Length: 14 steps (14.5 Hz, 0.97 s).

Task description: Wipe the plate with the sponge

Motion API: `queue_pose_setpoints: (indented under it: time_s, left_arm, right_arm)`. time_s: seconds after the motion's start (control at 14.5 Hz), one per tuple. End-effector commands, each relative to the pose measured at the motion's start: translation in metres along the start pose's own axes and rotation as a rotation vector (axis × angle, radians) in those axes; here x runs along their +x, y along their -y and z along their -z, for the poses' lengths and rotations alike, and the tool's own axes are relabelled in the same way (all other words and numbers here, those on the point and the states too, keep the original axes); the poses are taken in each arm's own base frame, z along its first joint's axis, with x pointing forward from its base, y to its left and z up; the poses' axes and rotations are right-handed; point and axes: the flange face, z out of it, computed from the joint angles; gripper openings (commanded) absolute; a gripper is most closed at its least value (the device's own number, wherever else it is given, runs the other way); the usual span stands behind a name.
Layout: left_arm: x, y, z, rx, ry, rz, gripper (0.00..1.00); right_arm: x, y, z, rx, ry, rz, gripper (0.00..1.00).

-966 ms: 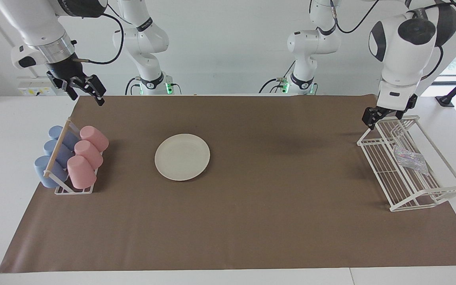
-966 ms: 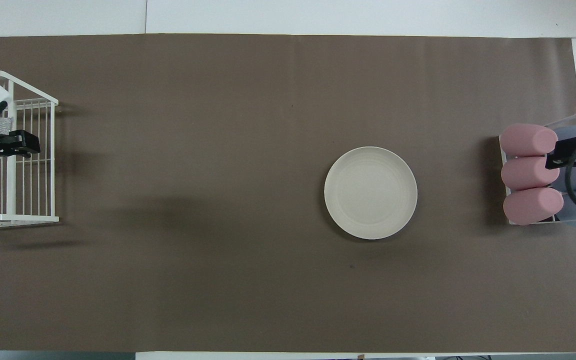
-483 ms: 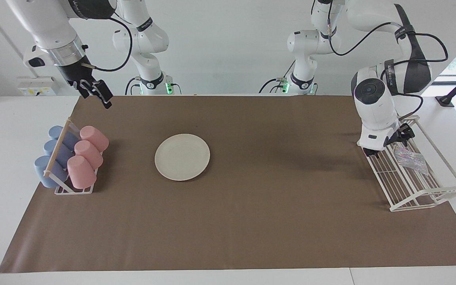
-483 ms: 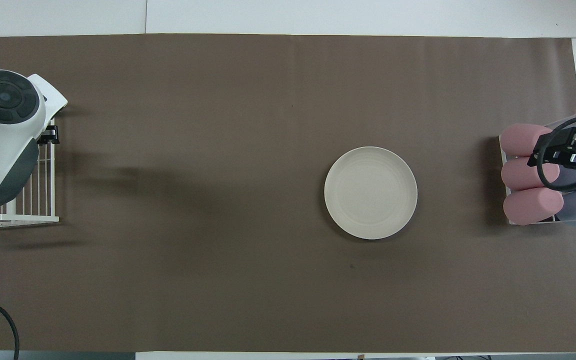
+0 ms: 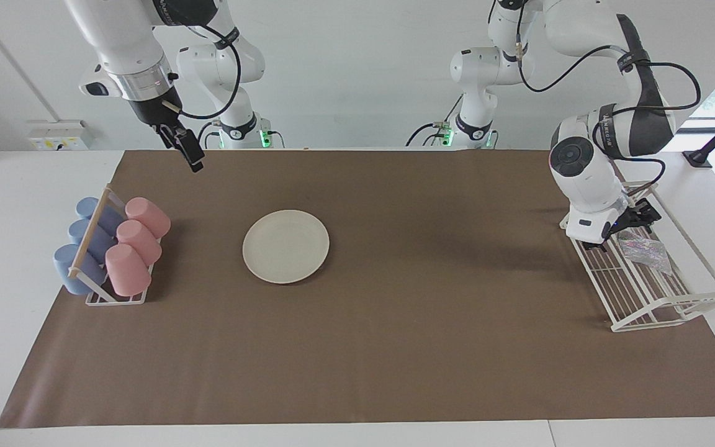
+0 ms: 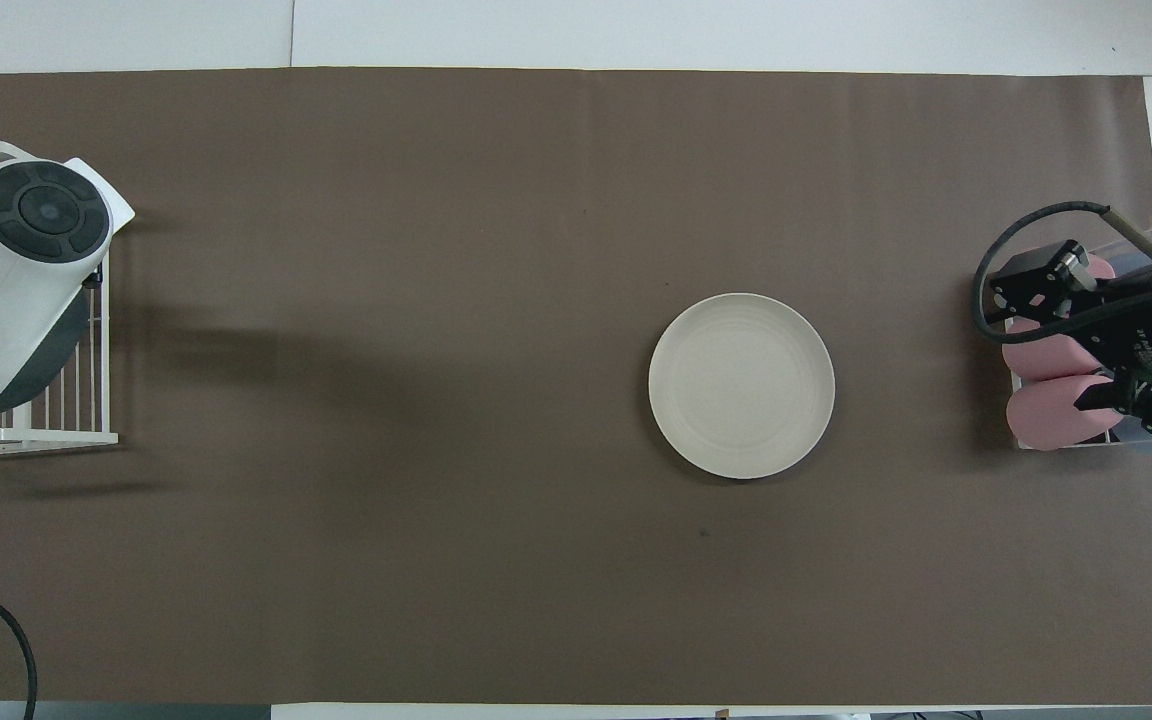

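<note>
Now the left gripper (image 5: 634,225) has come down into the white wire rack (image 5: 674,304), almost at the one sponge (image 5: 643,248) lying there (fingers apart, I believe), so grasping seems next. Meanwhile the right gripper (image 5: 187,149) has swung inward; its fingers are open. One plate (image 5: 285,246) lies mid-table; three pink cups (image 5: 137,245) and three blue cups (image 5: 81,245) stay racked.

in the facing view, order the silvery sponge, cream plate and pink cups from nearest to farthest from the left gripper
1. Shiny silvery-white sponge, in the white wire rack right beside the left gripper.
2. Round cream-white plate, mid-table.
3. Pink cups, at the right arm's end.
</note>
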Motion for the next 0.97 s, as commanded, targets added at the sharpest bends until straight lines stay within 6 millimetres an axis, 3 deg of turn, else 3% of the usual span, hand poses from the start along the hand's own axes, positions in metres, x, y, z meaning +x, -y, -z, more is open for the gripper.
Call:
queue_pose_setpoints:
  time_s: [0.0,0.14,0.28,0.48,0.76,0.9]
  left_arm:
    - [0.0,0.002,-0.007,0.024,-0.026,-0.002,0.86]
    - [0.001,0.002,-0.006,0.023,-0.029,0.0,0.63]
    - [0.003,0.002,-0.005,0.022,-0.033,0.001,0.31]
    - [0.003,0.003,-0.005,0.023,-0.033,0.002,0.0]
    - [0.006,0.005,0.0,0.027,-0.035,0.005,0.0]
    - [0.01,0.01,0.011,0.033,-0.031,0.013,0.0]
  right_arm:
    - [-0.02,0.009,0.003,0.009,-0.002,-0.102,1.0]
    - [-0.034,0.019,0.005,0.021,-0.011,-0.207,1.0]
    - [-0.049,0.028,0.005,0.033,0.018,-0.274,1.0]
    - [-0.056,0.033,0.006,0.062,0.099,-0.425,1.0]
    - [-0.062,0.039,0.009,0.092,0.105,-0.464,1.0]
    - [-0.064,0.041,0.011,0.105,0.103,-0.488,1.0]
